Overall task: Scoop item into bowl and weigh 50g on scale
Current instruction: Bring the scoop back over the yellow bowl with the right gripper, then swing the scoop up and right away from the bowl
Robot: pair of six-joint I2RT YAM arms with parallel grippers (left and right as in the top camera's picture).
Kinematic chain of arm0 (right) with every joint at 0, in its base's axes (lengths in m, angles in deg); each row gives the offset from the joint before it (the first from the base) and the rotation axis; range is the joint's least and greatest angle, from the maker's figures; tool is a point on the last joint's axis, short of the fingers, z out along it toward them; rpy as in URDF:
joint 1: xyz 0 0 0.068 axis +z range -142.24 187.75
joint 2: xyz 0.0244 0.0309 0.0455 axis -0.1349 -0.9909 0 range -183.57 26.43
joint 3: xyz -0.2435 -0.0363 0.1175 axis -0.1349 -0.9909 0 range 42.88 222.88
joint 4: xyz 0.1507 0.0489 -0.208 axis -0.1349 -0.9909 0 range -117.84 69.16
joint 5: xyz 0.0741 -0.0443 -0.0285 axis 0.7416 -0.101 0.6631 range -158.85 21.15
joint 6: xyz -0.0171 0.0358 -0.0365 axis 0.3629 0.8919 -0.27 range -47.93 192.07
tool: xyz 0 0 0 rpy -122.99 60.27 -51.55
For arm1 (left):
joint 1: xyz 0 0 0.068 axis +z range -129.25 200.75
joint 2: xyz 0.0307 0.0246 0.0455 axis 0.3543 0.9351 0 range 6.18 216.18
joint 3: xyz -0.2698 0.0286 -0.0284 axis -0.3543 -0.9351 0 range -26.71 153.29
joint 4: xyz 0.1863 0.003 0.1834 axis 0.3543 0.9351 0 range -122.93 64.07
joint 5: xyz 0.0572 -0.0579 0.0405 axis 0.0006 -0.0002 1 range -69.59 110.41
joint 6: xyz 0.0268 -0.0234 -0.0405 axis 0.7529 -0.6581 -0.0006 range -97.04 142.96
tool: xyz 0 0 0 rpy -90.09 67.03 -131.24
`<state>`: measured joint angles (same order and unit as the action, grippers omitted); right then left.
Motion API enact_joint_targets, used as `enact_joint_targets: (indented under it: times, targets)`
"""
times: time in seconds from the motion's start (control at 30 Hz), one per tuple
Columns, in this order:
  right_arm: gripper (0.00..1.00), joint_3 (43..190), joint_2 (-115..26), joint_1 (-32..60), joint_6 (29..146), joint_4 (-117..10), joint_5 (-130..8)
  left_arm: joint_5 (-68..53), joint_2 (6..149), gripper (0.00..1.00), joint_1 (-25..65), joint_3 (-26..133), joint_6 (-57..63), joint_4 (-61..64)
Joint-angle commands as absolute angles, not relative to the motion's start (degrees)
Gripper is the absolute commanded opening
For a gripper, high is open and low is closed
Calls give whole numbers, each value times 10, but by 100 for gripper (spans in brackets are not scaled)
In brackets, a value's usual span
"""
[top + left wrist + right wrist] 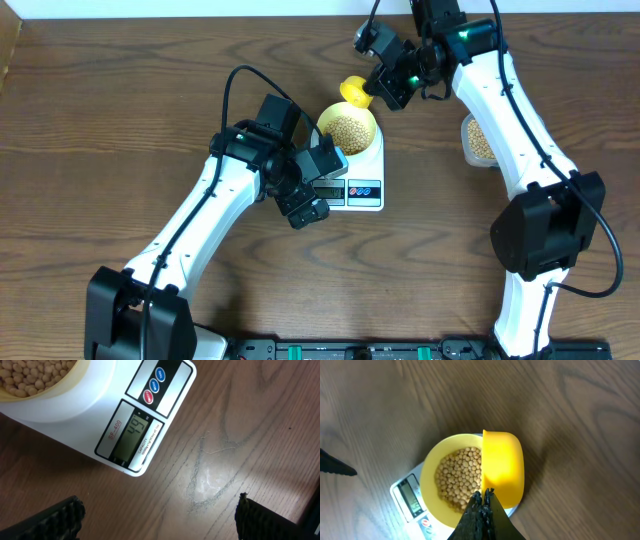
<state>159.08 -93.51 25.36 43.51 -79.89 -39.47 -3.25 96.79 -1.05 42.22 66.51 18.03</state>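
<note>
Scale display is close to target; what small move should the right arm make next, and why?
Probably tip the scoop slightly further to drop just a few more beans into the bowl. The scale reads 49, just short, and the right end effector holds the scoop on its side over the bowl's rim.

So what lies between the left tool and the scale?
Only bare wooden table, seen in the left wrist view; the open left tool sits short of the scale.

Tan beans mostly fill the pale-yellow bowl, sitting upright on the white scale, right below the right hand, just ahead of the left hand.
</note>
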Motion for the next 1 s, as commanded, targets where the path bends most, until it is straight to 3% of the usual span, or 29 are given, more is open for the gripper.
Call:
enact_joint_targets:
  times: [0.0,0.3,0.97]
  targets:
    - [1,1603,-920,237,482,-795,-346,-36,972,98,-8,421,669,182]
    - [1,1603,-920,170,548,-785,-182,-36,972,98,-8,421,669,182]
    - [1,1603,-920,68,549,-745,-177,-36,972,98,-8,421,669,182]
